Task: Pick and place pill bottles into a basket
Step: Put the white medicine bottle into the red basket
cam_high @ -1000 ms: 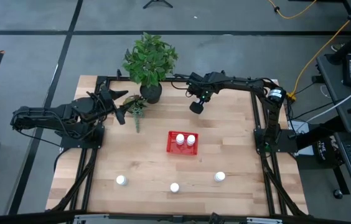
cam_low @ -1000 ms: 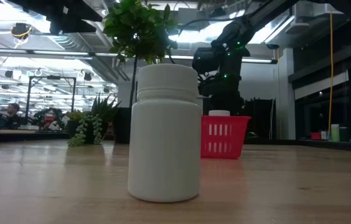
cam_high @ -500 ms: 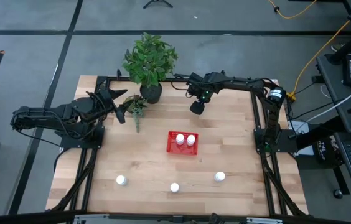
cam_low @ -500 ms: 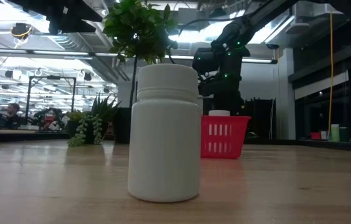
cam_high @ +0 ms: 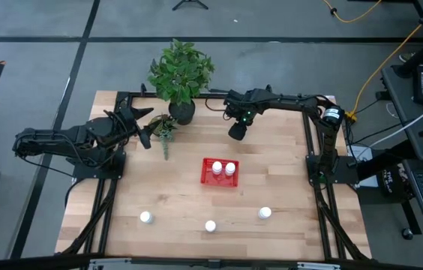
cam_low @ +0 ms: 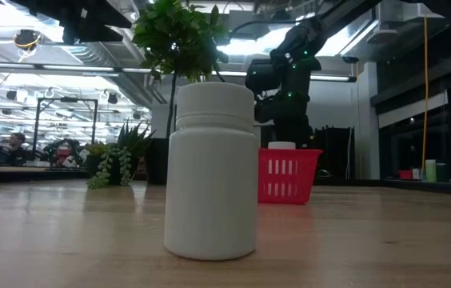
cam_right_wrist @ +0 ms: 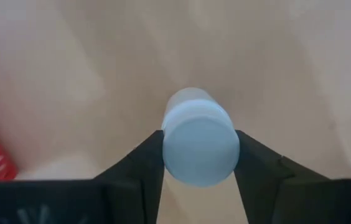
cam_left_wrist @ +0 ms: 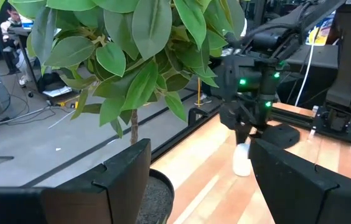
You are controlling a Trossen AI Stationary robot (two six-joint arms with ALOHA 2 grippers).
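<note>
Right end effector (cam_right_wrist: 199,163) clamps a smooth white cylindrical pill bottle (cam_right_wrist: 199,138) above the planked wooden desk (cam_high: 174,195), beyond the red mesh basket (cam_high: 221,173); left end effector (cam_left_wrist: 194,180) gapes empty.

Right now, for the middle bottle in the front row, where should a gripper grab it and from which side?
That pill bottle stands upright, apart from its neighbours. Probably best to come straight down and close on its round body just under the cap, as the right gripper holds its bottle.

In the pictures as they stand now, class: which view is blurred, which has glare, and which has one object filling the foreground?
Right wrist view: the table behind the pill bottle in the right pincer is blurred. Low view: bright ceiling lights glare behind the plant, and a near bottle dominates the foreground. High view: evenly lit, with the basket clear.
</note>
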